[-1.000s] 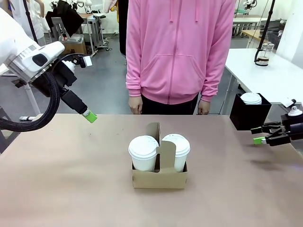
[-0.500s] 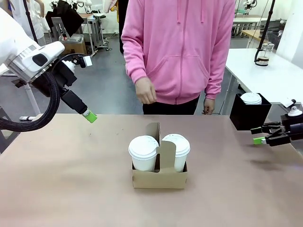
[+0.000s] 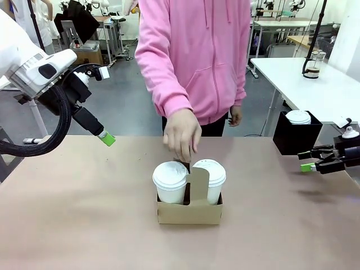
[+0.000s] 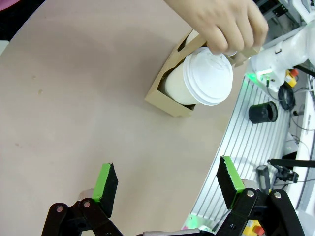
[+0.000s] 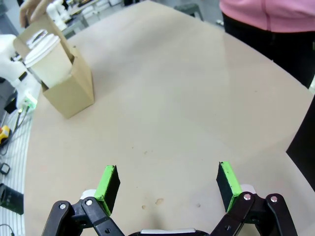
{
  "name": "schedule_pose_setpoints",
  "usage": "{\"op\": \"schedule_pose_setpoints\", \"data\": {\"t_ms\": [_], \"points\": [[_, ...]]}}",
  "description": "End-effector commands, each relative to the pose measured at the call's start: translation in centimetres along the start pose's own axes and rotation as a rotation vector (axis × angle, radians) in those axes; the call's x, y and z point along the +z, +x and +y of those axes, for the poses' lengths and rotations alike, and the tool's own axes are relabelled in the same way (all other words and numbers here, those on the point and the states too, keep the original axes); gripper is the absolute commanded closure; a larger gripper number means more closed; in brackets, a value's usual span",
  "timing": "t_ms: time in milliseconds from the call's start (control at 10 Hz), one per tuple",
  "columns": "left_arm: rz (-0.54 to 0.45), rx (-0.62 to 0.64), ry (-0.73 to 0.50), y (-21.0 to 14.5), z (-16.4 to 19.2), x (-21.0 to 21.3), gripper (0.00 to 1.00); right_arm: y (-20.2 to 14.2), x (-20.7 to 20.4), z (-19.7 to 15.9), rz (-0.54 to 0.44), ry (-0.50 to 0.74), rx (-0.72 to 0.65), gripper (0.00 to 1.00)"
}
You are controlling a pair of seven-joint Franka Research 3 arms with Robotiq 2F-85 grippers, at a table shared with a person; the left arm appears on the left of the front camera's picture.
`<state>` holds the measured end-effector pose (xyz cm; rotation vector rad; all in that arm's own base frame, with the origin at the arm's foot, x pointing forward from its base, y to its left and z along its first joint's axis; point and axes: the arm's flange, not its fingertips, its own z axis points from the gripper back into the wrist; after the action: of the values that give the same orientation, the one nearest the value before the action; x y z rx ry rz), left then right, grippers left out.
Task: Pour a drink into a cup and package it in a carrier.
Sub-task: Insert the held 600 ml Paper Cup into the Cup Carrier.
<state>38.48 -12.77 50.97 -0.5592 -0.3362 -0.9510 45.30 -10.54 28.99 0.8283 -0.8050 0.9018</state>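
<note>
Person's hand (image 3: 181, 134) now at carrier (image 3: 189, 211), two cups (image 3: 170, 181).

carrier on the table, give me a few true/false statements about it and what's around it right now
1. The carrier holds two lidded white cups. True.
2. The person's hand is at the carrier's handle tab. True.
3. The left gripper is clamped on a cup. False: it is open, away from the carrier, holding nothing.
4. The carrier lies tipped on its side. False: it stands upright on the table.
5. The right gripper is open above bare table. True.
</note>
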Motion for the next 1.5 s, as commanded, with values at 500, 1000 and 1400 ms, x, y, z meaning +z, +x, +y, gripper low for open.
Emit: {"op": "schedule_pose_setpoints", "data": {"t_ms": [500, 1000, 1400], "points": [[-0.004, 0.011, 0.007, 0.06, -0.09, -0.12, 0.00, 0.22, 0.12, -0.25, -0.010, 0.007, 0.007, 0.00], [-0.004, 0.011, 0.007, 0.06, -0.09, -0.12, 0.00, 0.22, 0.12, -0.25, -0.010, 0.007, 0.007, 0.00], [-0.004, 0.011, 0.007, 0.06, -0.09, -0.12, 0.00, 0.22, 0.12, -0.25, -0.010, 0.007, 0.007, 0.00]]}}
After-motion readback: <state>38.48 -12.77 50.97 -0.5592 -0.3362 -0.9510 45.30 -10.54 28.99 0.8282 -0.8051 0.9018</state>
